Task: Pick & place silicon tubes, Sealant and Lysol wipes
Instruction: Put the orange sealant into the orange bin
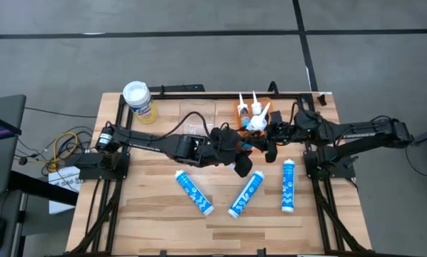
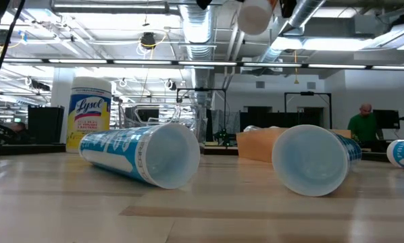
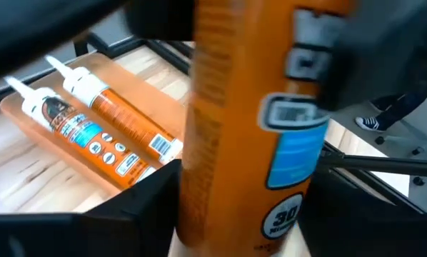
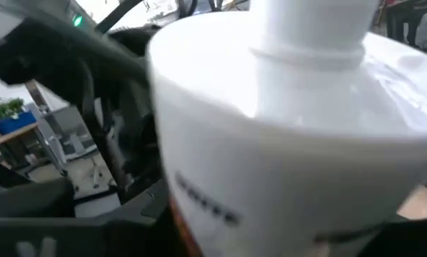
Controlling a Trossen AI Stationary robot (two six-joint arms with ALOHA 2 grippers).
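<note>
The bench [image 1: 149, 214] spreads out under me, with both my arms reaching in to meet above the middle of its far half. My left end effector [image 1: 236, 151] comes in from the left, and its fingers [image 3: 138, 207] are opening either side of an orange sealant tube [image 3: 238, 121], letting it go. The tube is lifted clear of the bench, its white shoulder and nozzle up. My right end effector [image 1: 270, 137] comes in from the right, just beside the left one and right up against the tube's white top. It is gripping the tube. The clear bin [image 1: 198, 116] sits just beyond my left end effector, toward the far edge. The tray [image 1: 237, 109] lies just beyond both end effectors, and in it two more orange tubes [image 3: 121, 121] lie side by side, white nozzles pointing the same way. The Lysol wipes [image 1: 139, 101] stand upright well off to the left of my left end effector, at the far left corner of the bench. Three blue-and-white silicone tubes [image 1: 245, 194] lie flat on the near side of my end effectors, one below the left, one between the two and one below the right, all apart from each other.
</note>
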